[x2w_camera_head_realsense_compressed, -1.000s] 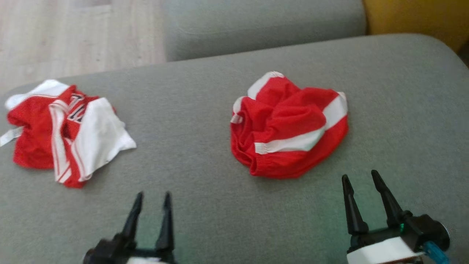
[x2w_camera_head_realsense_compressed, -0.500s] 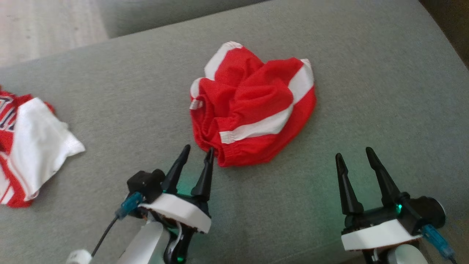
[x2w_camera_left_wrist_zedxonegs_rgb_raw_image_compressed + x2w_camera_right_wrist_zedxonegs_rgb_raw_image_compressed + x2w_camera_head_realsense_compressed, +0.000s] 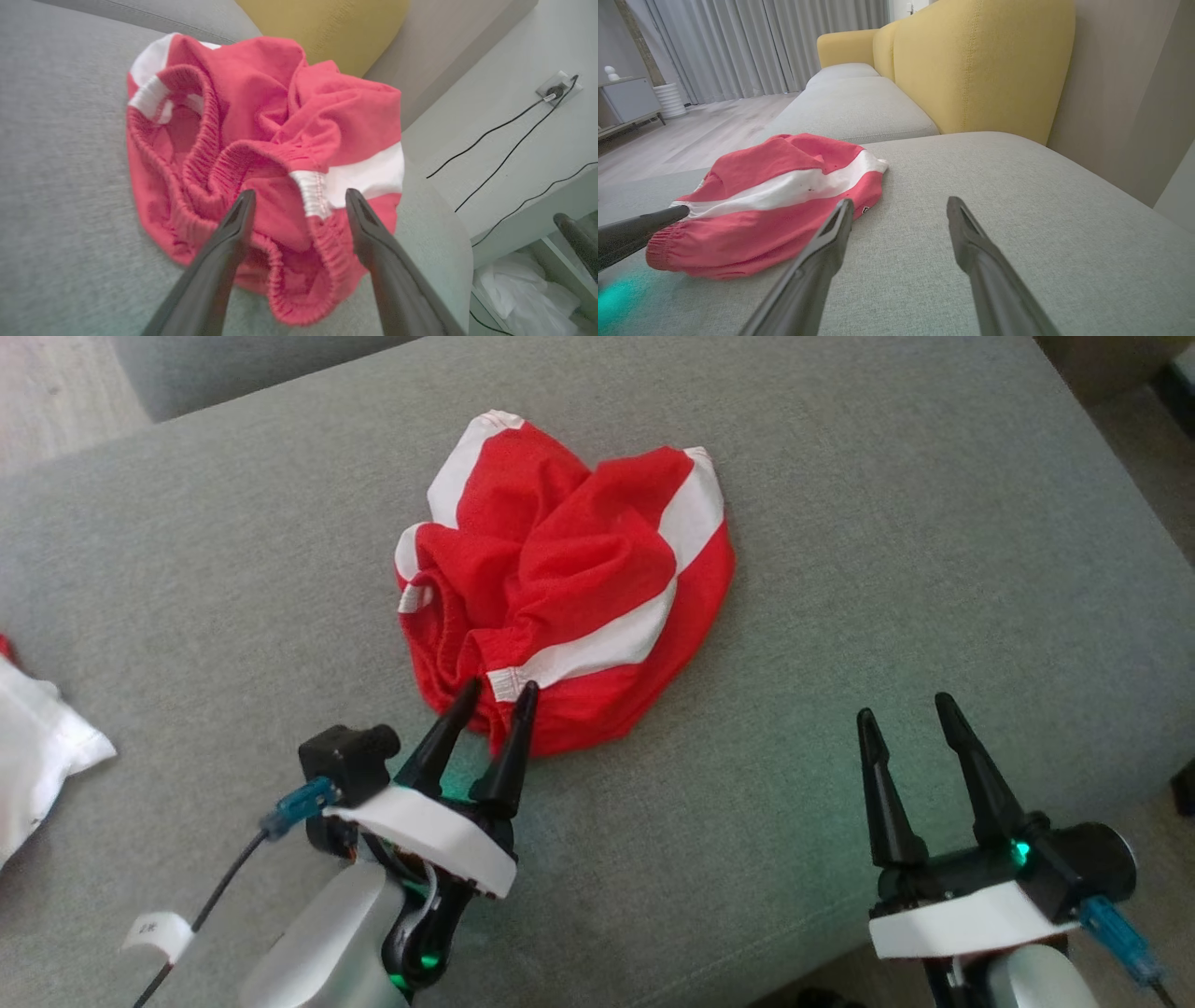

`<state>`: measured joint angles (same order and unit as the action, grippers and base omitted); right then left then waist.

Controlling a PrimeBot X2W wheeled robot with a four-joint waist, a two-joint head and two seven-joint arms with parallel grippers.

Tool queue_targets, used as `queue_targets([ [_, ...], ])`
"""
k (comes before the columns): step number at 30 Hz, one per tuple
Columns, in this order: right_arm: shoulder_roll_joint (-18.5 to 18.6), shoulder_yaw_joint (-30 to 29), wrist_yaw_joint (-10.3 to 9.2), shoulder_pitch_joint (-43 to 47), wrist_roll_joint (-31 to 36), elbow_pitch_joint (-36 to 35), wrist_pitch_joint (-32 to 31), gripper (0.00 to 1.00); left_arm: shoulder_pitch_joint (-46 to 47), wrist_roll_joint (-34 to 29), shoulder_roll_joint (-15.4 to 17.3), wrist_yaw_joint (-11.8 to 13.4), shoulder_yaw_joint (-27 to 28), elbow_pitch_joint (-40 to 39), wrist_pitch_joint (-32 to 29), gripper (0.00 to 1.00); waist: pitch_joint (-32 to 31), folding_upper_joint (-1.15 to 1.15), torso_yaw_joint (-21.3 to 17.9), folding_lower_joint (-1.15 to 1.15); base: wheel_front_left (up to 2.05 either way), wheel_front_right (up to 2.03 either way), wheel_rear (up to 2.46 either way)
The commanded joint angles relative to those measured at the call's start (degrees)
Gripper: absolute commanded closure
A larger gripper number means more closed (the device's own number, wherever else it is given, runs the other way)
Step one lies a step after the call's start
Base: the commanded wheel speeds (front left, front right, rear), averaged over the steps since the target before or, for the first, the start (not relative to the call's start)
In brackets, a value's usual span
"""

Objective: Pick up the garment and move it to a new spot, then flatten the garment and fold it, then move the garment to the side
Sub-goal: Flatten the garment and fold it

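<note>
Head view puts the crumpled red shorts (image 3: 560,579) with white stripes around the middle of the grey sofa cushion (image 3: 887,523). The left end effector (image 3: 499,689) stands wide, its fingertips either side of the shorts' elastic waistband at their near side. The right end effector (image 3: 906,705), also wide and empty, hovers by the cushion's front edge, well apart from the shorts.

Broad grey woven-fabric sofa seat cushion (image 3: 887,523), flat top, rounded edges. Lying near middle, bunched in heap: red fabric garment with white stripes and elastic waistband (image 3: 560,569), waistband turned toward near edge. At far left, well apart from it: rumpled white-and-red cloth (image 3: 37,756), cut off by frame edge.
</note>
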<state>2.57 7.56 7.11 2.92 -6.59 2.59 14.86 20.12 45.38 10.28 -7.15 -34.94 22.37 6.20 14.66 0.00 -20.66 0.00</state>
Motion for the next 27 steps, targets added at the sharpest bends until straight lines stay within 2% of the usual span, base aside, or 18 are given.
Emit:
queue_targets([
  [1, 0.31, 1.36, 0.37, -1.39, -0.31, -2.04, 0.14, 0.00, 2.27, 0.65, 1.20, -0.33, 0.37, -1.95, 0.48, 0.00, 0.26, 0.00, -0.43, 0.00, 0.00, 0.00, 0.00],
  [2, 0.31, 1.36, 0.37, -1.40, -0.34, -2.08, 0.14, 0.00, 2.47, 1.07, 1.56, -0.33, -0.39, -2.29, 0.46, 0.00, 0.33, 0.00, -0.56, 0.00, 0.00, 0.00, 0.00],
  [3, 0.31, 1.31, 0.37, -1.40, -0.36, -2.12, 0.14, 0.00, 2.69, 1.42, 2.01, -0.33, -1.10, -2.70, 0.65, 0.16, 0.41, 0.00, -0.65, 0.00, 0.00, 0.00, 0.00],
  [6, 0.31, 1.14, 0.37, -1.37, -0.42, -2.25, 0.14, 0.00, 3.41, 1.76, 3.41, -0.34, -1.91, -3.13, 2.47, 1.00, 0.56, 0.00, -0.67, 0.00, 0.00, 0.00, 0.00],
  [10, 0.31, 1.05, 0.37, -1.29, -0.23, -2.18, 0.14, 0.00, 3.74, 2.83, 4.54, -0.34, -2.88, -3.42, 3.36, 1.00, 0.45, 0.00, -0.04, 0.00, 0.00, 0.00, 0.00],
  [15, 0.31, 0.91, 0.37, -1.36, 0.12, -1.90, 0.14, 0.00, 2.95, 4.67, 7.51, -0.34, -4.40, -5.14, 4.61, 1.00, -0.10, 0.00, 2.80, 0.00, 0.00, 0.00, 0.00],
  [18, 0.31, 0.51, 0.37, -1.23, 0.39, -1.79, 0.14, 0.00, 1.38, 5.03, 10.21, -0.31, -4.12, -5.62, 5.61, 1.00, -0.79, 0.00, 5.71, 0.00, 0.00, 0.00, 0.00],
  [27, 0.31, 2.24, 0.37, -0.96, 0.82, 0.43, 0.14, 0.00, -3.00, 2.20, 18.27, 2.23, 0.44, -2.26, 8.06, 1.00, -3.54, 0.00, 16.77, 0.00, 0.00, 0.00, 0.00],
])
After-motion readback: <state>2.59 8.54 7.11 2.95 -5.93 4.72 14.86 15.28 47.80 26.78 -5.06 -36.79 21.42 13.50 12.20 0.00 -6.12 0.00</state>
